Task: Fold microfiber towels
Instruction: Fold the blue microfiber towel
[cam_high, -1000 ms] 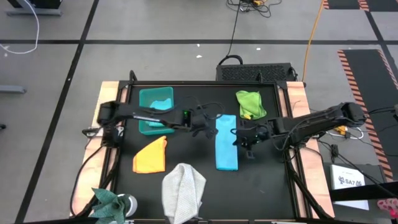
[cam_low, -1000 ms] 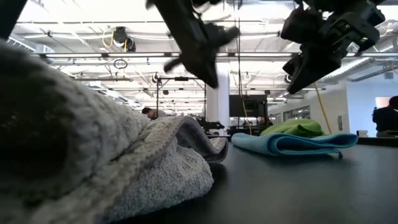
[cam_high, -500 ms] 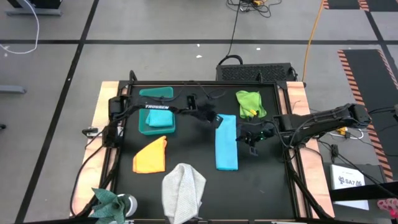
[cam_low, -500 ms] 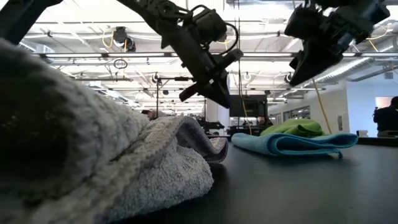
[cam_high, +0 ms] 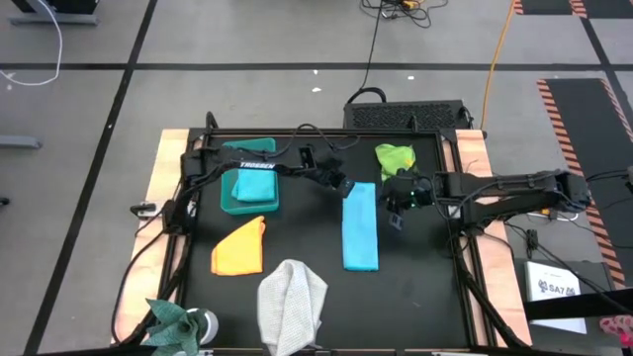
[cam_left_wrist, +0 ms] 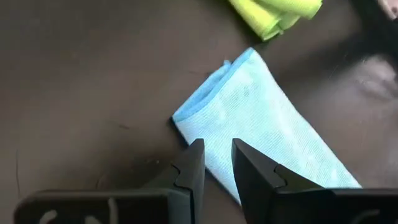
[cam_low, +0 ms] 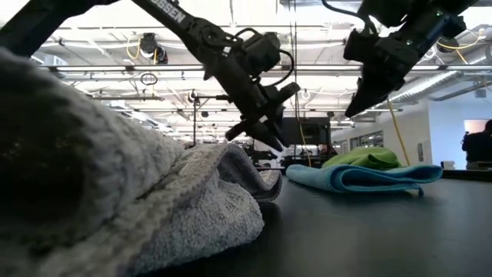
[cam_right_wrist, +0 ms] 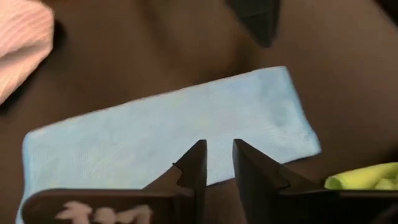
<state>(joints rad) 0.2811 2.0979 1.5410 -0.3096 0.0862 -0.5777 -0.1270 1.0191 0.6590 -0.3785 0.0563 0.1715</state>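
1. Two grippers hang above the far end of the light blue towel (cam_high: 360, 226), and I see neither one holding anything.
2. I see the left gripper (cam_high: 348, 187) by the towel's far left corner, above the mat. Its fingers (cam_left_wrist: 193, 163) stand slightly parted with only a narrow gap, clamped on nothing.
3. I see the right gripper (cam_high: 396, 203) just off the towel's right edge, near the far end. Its fingers (cam_right_wrist: 195, 163) likewise show a narrow gap between them, empty.
4. From the low view, both grippers are up in the air, clear of the cloth.
5. The light blue towel lies folded into a long strip at the middle of the black table (cam_high: 420, 287), running from far to near. In the low view its folded edge (cam_low: 361, 178) shows stacked layers.
6. The lime green towel (cam_high: 395, 160) sits bunched just beyond the strip's far right, apart from it.
7. The teal towel (cam_high: 255, 184) rests folded inside the teal bin (cam_high: 228, 194) at the far left.
8. The orange-yellow towel (cam_high: 240, 248) lies flat near the bin, on the left.
9. The light grey towel (cam_high: 291, 303) sits crumpled at the near edge, filling the foreground of the low view.
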